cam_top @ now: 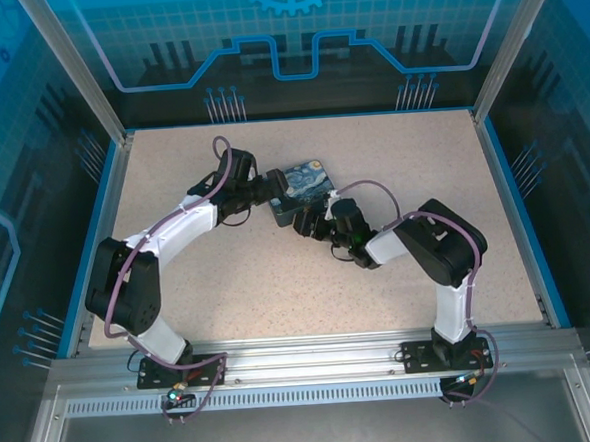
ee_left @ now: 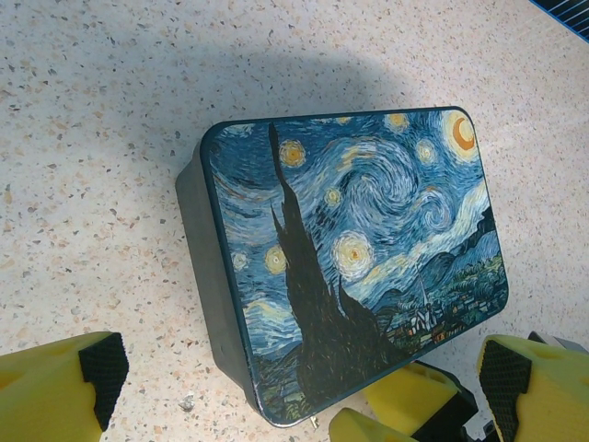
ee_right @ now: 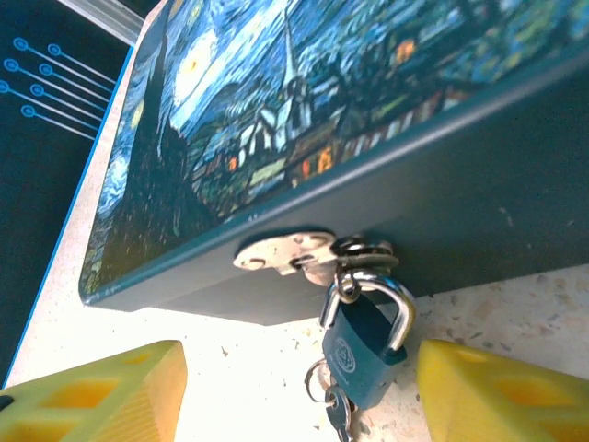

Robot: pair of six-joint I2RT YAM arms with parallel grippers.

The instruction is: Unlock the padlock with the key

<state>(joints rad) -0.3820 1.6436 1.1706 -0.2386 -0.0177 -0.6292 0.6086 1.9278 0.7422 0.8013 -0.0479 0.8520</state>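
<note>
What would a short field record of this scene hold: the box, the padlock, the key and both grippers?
container: blue swirl-printed rectangular box, flat on the speckled table
lock: small blue padlock with silver shackle, hanging from the box's silver hasp
opener: tiny metal key, just under the padlock body
left gripper: open, facing the box
right gripper: open, a finger either side of the padlock, not touching
</note>
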